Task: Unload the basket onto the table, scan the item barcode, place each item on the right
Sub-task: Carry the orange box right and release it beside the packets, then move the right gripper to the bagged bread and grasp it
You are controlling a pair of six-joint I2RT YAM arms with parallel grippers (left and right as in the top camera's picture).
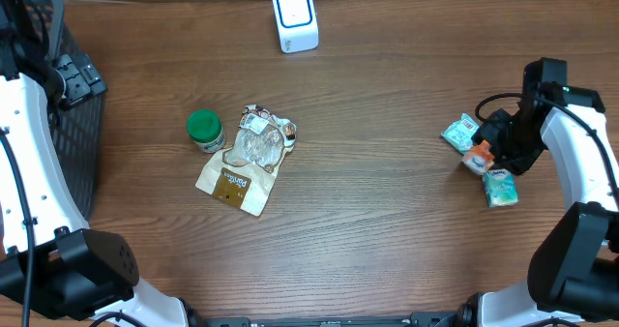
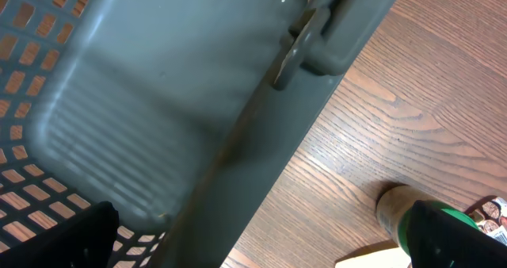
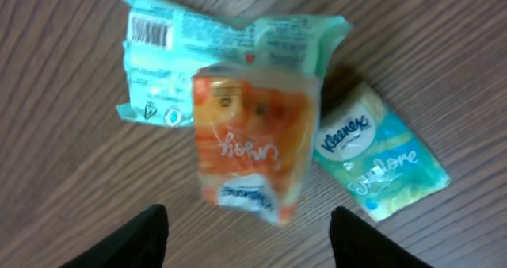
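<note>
Just ahead of your right claw point(image 3: 247, 220), jaws spread and gripping nothing, the orange tissue pack point(image 3: 255, 145) is falling toward teal packs point(image 3: 206, 42). Far off stands the scanner point(image 1: 295, 17), so the scan looks not yet done; your left claw point(image 2: 261, 228) hangs wide and empty beside the basket point(image 2: 119, 101).

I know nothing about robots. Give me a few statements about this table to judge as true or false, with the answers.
1. Three tissue packs are by the right arm. True: a teal pack, an orange pack and a Kleenex pack.
2. The jar has a red lid. False: the jar has a green lid.
3. The right jaws are clamped on the orange pack. False: they stand apart, and the pack is beyond them.
4. A white scanner stands at the table's far edge. True.
5. The left arm is above the snack bag. False: it is at the basket; the snack bag lies beside the jar.
</note>
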